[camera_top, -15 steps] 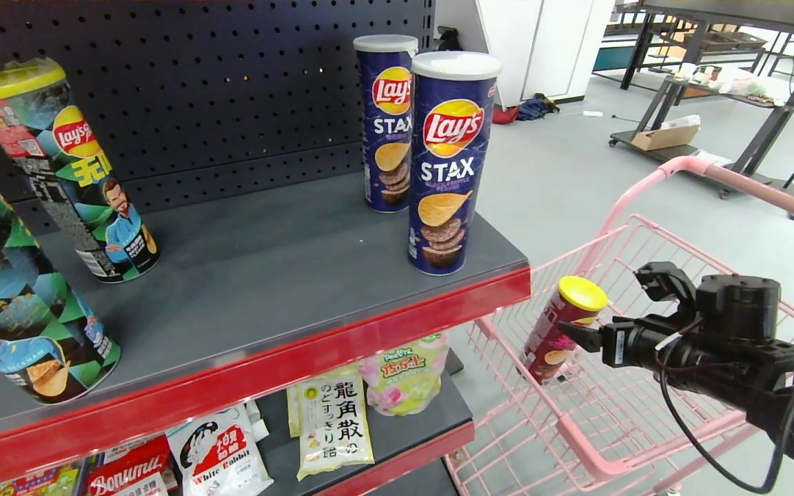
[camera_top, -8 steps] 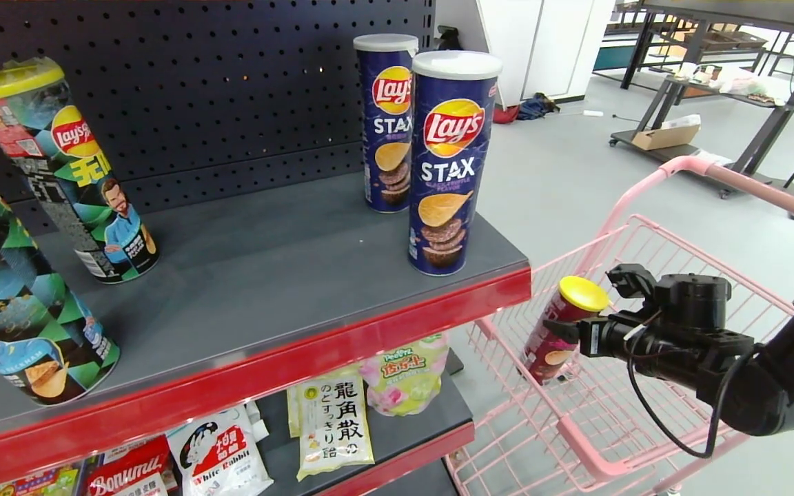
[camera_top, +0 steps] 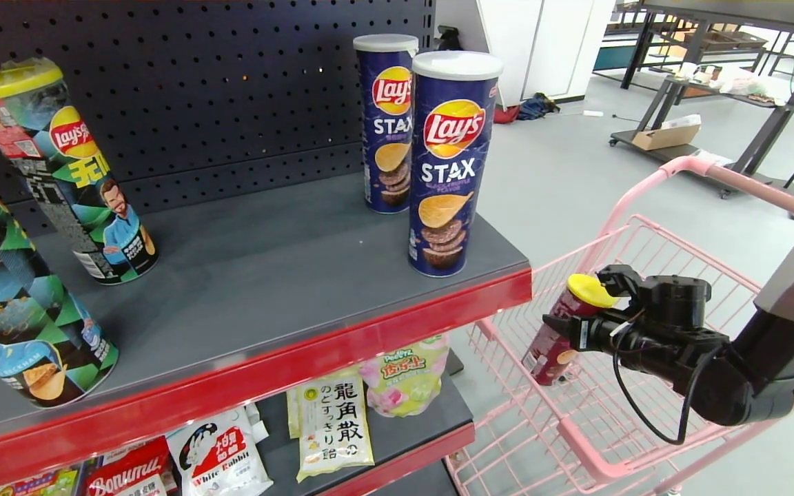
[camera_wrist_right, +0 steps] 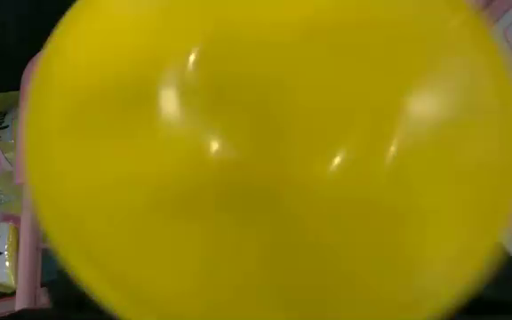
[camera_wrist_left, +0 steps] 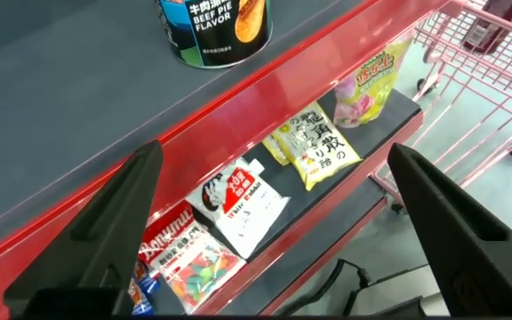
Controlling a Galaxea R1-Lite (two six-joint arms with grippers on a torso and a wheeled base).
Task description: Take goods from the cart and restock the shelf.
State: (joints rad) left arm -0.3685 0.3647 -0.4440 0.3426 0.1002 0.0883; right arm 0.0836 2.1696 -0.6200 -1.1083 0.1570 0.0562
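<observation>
A dark red chip can (camera_top: 554, 344) with a yellow lid (camera_wrist_right: 265, 160) leans in the front corner of the pink cart (camera_top: 645, 227). My right gripper (camera_top: 582, 300) is open at the can's top, one finger above the lid and one below it. The lid sits right against the right wrist camera. The grey shelf (camera_top: 266, 275) with a red front edge carries two blue chip cans (camera_top: 449, 165) at its right end and two green ones (camera_top: 73, 172) at its left. My left gripper (camera_wrist_left: 276, 151) hangs open over the shelf's red edge (camera_wrist_left: 265, 93), holding nothing.
Between the green and blue cans the shelf top is bare. Snack bags (camera_top: 331, 420) lie on the lower shelf. The cart stands just right of the shelf's end. Tables and a box (camera_top: 666, 134) stand far off on the floor.
My right arm has moved left along the cart to the red can, so its fingers now straddle the yellow lid. The can has tipped slightly.
</observation>
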